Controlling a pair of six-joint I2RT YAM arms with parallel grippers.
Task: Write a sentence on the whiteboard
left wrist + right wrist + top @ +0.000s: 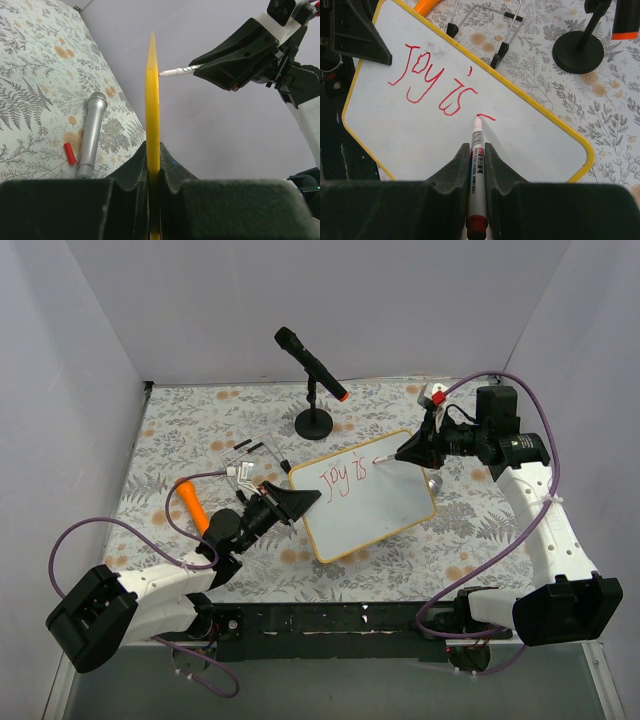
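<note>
- With right hand (477, 150) clenched on the marker (476, 175), press the tip squarely onto the whiteboard (530, 145), just right of "is", where a short red stroke begins.
- With left hand (154, 150) clamped tight on the whiteboard's yellow rim at its near-left end, brace against the marker's push. Possibly lifted off the surface at that end, but the wrist view is too edge-on to settle it.
- Whiteboard position: slantwise mid-surface, between the two arms.
- Sentence (432, 82) as it stands: "Joy is" in red along the upper edge, with most of it seemingly left to write.
- For clean letters: use light, even pressure, lift fully between strokes, and follow the slant of the existing words.
- Edges: a good stretch of white remains on this line before the rounded right corner, but break to a second line well short of the rim. Plenty of bare board lies below.
- Room around:
  - wire stand (485, 30) just beyond the top rim
  - microphone stand base (578, 52) near the far corner
  - silver microphone (91, 135) and red cap (70, 153) on the surface beside the board
- Swing wide of all these.
</note>
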